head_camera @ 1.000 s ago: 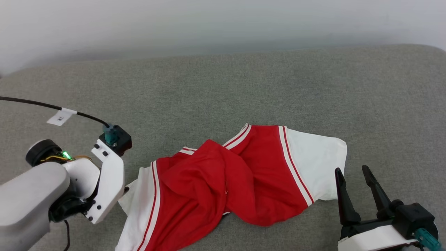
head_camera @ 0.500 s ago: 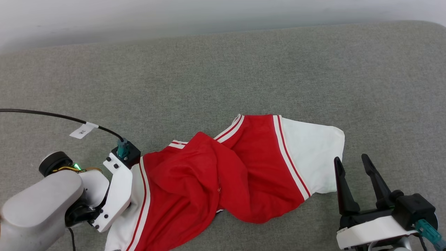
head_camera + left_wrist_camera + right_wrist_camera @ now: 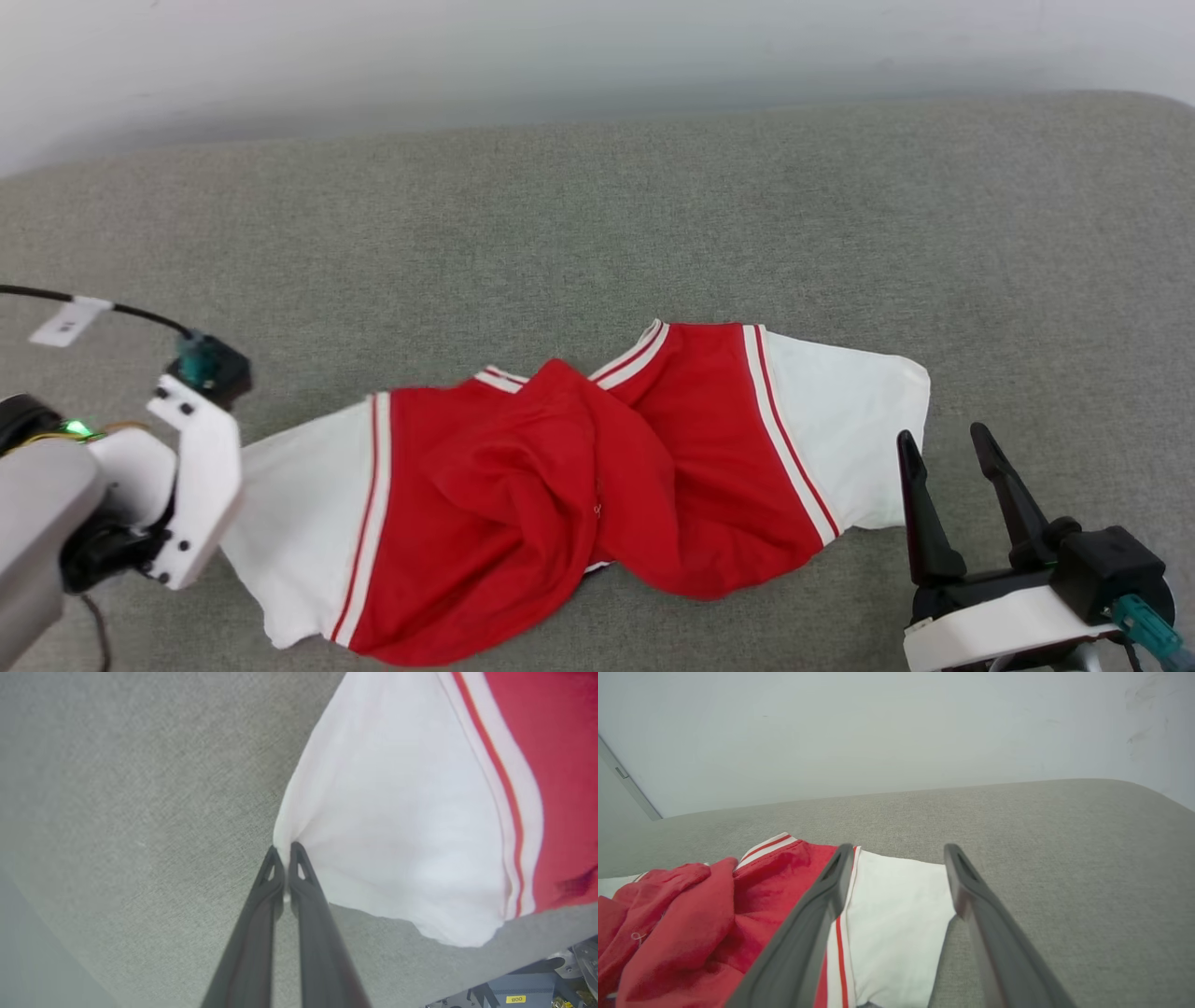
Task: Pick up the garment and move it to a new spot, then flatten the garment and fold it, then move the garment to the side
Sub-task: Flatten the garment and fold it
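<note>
Mostly crumpled, garment (image 3: 597,485) on grey cushion (image 3: 597,215), red middle bunched over itself, left gripper (image 3: 283,850) grasping its left white sleeve, right gripper (image 3: 943,455) released near right sleeve.

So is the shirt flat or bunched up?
Bunched up. The garment is heaped in folds at its red middle; its white sleeves lie spread, one pinched in the left gripper.

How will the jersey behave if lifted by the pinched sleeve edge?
Likely floppy: the garment lies bunched in folds, so it should drape and trail. Probably light: the left gripper tents the white sleeve from a thin pinch. That small bite might slip.
</note>
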Robot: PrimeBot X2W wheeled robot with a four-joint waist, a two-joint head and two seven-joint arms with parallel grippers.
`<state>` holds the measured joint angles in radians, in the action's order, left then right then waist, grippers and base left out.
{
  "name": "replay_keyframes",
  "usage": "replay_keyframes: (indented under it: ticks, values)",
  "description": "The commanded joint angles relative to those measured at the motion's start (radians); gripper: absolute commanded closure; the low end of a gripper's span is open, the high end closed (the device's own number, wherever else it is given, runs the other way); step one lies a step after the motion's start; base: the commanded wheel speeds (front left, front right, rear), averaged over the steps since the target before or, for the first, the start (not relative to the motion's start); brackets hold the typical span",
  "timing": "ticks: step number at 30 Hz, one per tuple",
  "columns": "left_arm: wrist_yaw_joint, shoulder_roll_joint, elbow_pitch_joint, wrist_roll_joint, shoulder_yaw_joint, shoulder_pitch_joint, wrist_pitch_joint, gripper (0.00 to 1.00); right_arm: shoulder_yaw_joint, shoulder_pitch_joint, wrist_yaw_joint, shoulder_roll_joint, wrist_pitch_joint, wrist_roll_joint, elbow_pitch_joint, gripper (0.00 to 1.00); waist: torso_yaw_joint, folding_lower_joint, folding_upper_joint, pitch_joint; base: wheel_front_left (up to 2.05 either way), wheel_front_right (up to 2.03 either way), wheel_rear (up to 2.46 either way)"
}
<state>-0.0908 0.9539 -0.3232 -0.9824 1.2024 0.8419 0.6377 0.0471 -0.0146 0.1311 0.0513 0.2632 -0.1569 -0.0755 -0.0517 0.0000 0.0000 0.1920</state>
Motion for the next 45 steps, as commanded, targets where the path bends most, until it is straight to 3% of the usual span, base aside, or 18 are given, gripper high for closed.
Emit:
replay_keyframes:
  ticks: [1, 6, 7, 11, 14, 19, 23, 27, 32, 35, 39, 45]
  values:
    - [0.007, 0.010, -0.013, -0.008, -0.002, -0.019, -0.004, 1.00, 0.002, -0.008, -0.001, -0.002, 0.002, 0.003, -0.004, 0.00, -0.001, 0.0000, 0.0000, -0.001, 0.00, 0.00, 0.00]
    - [0.029, -0.008, -0.083, -0.026, -0.008, -0.066, -0.061, 1.00, 0.008, -0.002, -0.001, -0.002, 0.002, 0.007, -0.008, 0.00, -0.010, 0.0000, 0.0000, -0.006, 0.00, 0.00, 0.00]
    - [0.044, -0.048, -0.118, -0.026, -0.020, -0.096, -0.153, 0.00, 0.001, -0.006, -0.001, -0.002, 0.002, 0.017, -0.011, 0.00, -0.006, 0.0000, 0.0000, -0.022, 0.00, 0.00, 0.00]
    - [0.056, -0.063, -0.142, 0.013, -0.041, -0.116, -0.314, 0.00, -0.021, -0.026, -0.001, -0.002, 0.002, 0.028, -0.012, 0.00, 0.009, 0.0000, 0.0000, -0.069, 0.00, 0.00, 0.00]
    - [0.105, -0.061, -0.126, 0.033, -0.084, -0.134, -0.473, 0.00, -0.051, -0.021, -0.001, -0.002, 0.002, 0.041, 0.000, 0.00, 0.020, 0.0000, 0.0000, -0.104, 0.00, 0.00, 0.00]
    - [0.249, -0.048, -0.051, 0.064, -0.147, -0.206, -0.716, 0.00, -0.123, 0.014, -0.001, 0.007, 0.002, 0.092, 0.027, 0.00, 0.050, 0.0000, 0.0000, -0.155, 0.00, 0.00, 0.00]
    - [0.386, -0.044, 0.058, 0.054, -0.196, -0.288, -0.844, 0.00, -0.158, 0.077, -0.001, 0.072, 0.002, 0.113, 0.037, 0.00, 0.070, 0.0000, 0.0000, -0.178, 0.00, 0.00, 0.00]
    - [0.517, -0.050, 0.168, 0.067, -0.246, -0.376, -0.893, 0.00, -0.124, 0.162, -0.001, 0.173, -0.023, 0.109, -0.002, 0.00, 0.087, 0.0000, 0.0000, -0.181, 0.00, 0.00, 0.00]
    - [0.639, -0.081, 0.293, 0.135, -0.337, -0.472, -0.904, 0.00, 0.004, 0.299, -0.001, 0.354, -0.207, 0.023, -0.054, 0.00, 0.112, 0.0000, 0.0000, -0.162, 0.00, 0.00, 0.00]
    - [0.682, -0.110, 0.347, 0.198, -0.400, -0.534, -0.903, 0.00, 0.113, 0.376, -0.001, 0.466, -0.363, -0.073, -0.075, 0.00, 0.129, 0.0000, 0.0000, -0.141, 0.00, 0.00, 0.00]
    - [0.708, -0.172, 0.387, 0.274, -0.483, -0.601, -0.903, 0.00, 0.289, 0.474, -0.001, 0.622, -0.619, -0.235, -0.077, 0.00, 0.155, 0.0000, 0.0000, -0.110, 0.00, 0.00, 0.00]
    - [0.681, -0.273, 0.397, 0.376, -0.590, -0.672, -0.903, 0.00, 0.496, 0.580, -0.001, 0.790, -0.954, -0.455, -0.066, 0.00, 0.200, 0.0000, 0.0000, -0.046, 0.00, 0.00, 0.00]
